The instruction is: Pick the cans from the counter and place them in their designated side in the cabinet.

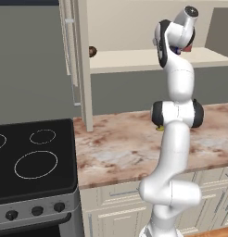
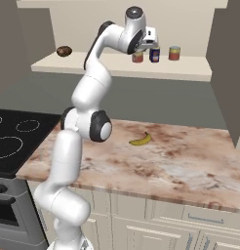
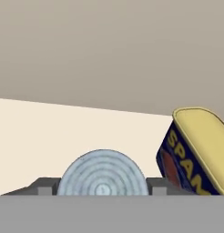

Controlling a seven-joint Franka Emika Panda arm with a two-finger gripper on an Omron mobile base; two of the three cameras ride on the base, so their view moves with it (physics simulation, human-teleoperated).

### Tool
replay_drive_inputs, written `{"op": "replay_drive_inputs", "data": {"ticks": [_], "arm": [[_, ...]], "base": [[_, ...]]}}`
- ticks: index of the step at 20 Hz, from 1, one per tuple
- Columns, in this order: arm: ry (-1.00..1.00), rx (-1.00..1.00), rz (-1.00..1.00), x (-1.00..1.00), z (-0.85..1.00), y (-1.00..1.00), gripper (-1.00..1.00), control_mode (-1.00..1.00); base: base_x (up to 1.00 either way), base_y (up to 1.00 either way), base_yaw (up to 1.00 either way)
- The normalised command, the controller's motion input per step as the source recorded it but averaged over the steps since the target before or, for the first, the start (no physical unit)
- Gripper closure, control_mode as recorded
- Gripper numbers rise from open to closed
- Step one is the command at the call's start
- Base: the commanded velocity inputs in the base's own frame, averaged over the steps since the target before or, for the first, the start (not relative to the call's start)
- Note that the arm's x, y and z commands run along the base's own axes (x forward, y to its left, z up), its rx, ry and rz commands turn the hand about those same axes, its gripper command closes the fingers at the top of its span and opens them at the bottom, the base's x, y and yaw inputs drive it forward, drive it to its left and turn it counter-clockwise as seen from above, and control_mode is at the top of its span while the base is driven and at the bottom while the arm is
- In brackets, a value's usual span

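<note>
Cans are seen on the cabinet shelf [image 2: 190, 73], not on the counter [image 2: 190, 161]: the shorter red-orange can [image 2: 137, 57] stands under the hand, the dark blue can [image 2: 154, 54] stands just beside it, and a red can with a yellowish label [image 2: 174, 52] stands a little further along the same shelf. In the hand view, the pale ringed top of the red-orange can [image 3: 102, 174] is framed between the two dark fingertips [image 3: 45, 186], so the gripper [image 2: 139, 51] is judged to be closed around that can, or only just loosened from it; which of the two cannot be told, since actual contact of the pads is hidden by the can's own top.

Several risks are judged from this arrangement. The dark blue can [image 3: 191, 154] appears very close to one finger in the hand view, so it could be nudged or tipped if the fingers are spread sideways or the hand is swung on withdrawal. If the red-orange can is not yet resting flat on the shelf, it could be dropped or toppled on release. If the hand is lifted before the fingers are fully parted, the can could be dragged along and knocked into its neighbour. A banana [image 2: 140, 140] lies on the counter below and is not part of the job.
</note>
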Motion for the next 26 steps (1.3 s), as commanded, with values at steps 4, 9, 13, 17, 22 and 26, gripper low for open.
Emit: {"op": "replay_drive_inputs", "data": {"ticks": [4,9,13,17,22,26], "arm": [[0.00,0.00,0.00,0.01,0.00,-0.11,-1.00,-1.00],[-0.01,0.00,0.01,0.01,0.08,-0.09,-1.00,-1.00],[-0.04,0.00,0.03,0.00,0.23,-0.01,-1.00,-1.00],[-0.10,0.00,0.04,-0.09,0.34,0.00,-1.00,-1.00],[-0.09,0.00,0.04,-0.23,0.19,-0.03,-1.00,-1.00],[-0.14,0.01,0.05,-0.46,-0.02,-0.12,-1.00,-1.00]], "base": [[0.00,0.00,0.00],[0.00,0.00,0.00],[0.00,0.00,0.00],[0.00,0.00,0.00],[0.00,0.00,0.00],[0.00,0.00,0.00]]}}
